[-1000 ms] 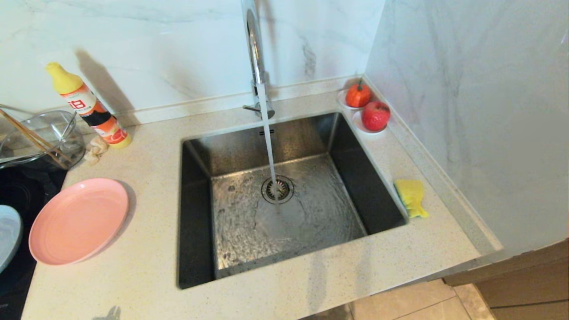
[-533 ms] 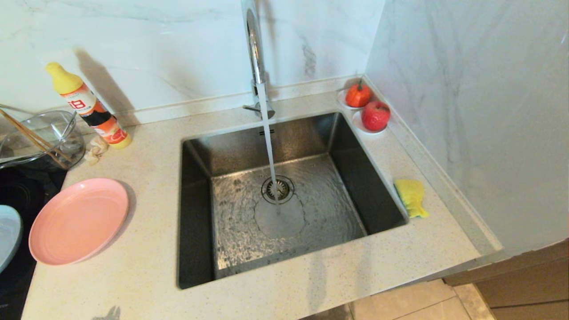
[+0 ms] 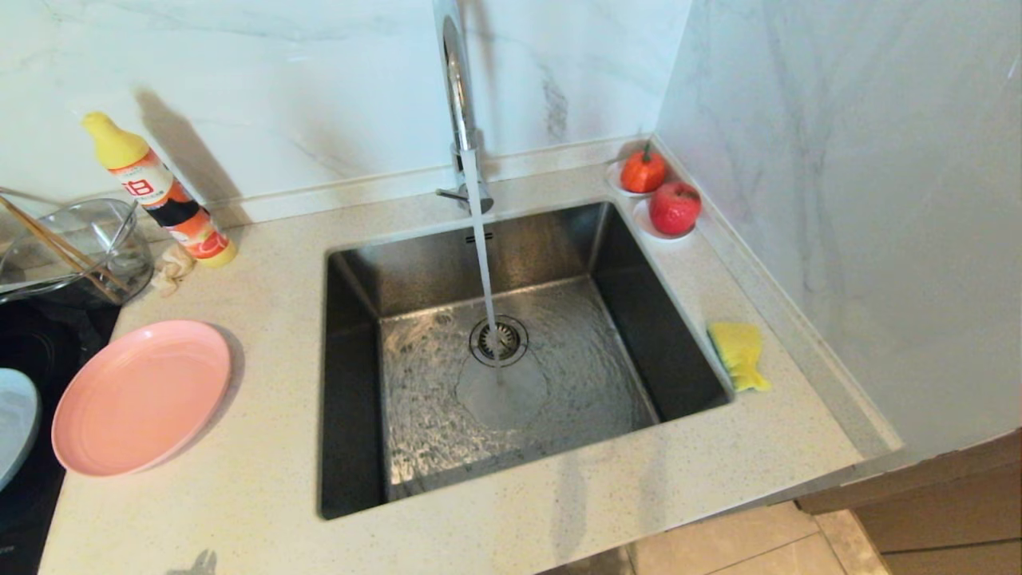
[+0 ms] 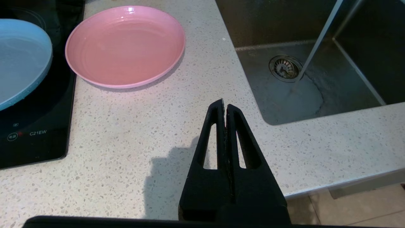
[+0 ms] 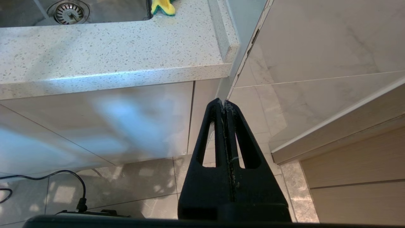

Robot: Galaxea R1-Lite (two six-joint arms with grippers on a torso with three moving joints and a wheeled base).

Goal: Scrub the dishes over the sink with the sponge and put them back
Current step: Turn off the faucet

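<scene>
A pink plate (image 3: 142, 396) (image 4: 125, 46) lies on the counter left of the sink (image 3: 511, 351). Beside it a light blue plate (image 3: 14, 423) (image 4: 21, 60) rests on a black cooktop. The yellow sponge (image 3: 739, 354) (image 5: 163, 7) lies on the counter at the sink's right rim. Water runs from the chrome faucet (image 3: 459, 96) onto the drain. My left gripper (image 4: 224, 104) is shut and empty above the counter's front, between the pink plate and the sink. My right gripper (image 5: 224, 104) is shut and empty just past the counter's front right corner, over the floor. Neither arm shows in the head view.
An orange detergent bottle (image 3: 160, 192) and a clear glass bowl (image 3: 76, 247) with chopsticks stand at the back left. Two saucers with red fruit (image 3: 675, 208) sit in the back right corner. A marble wall (image 3: 838, 200) bounds the right side.
The water's ripples in the sink shift. Nothing else moves in the head view.
</scene>
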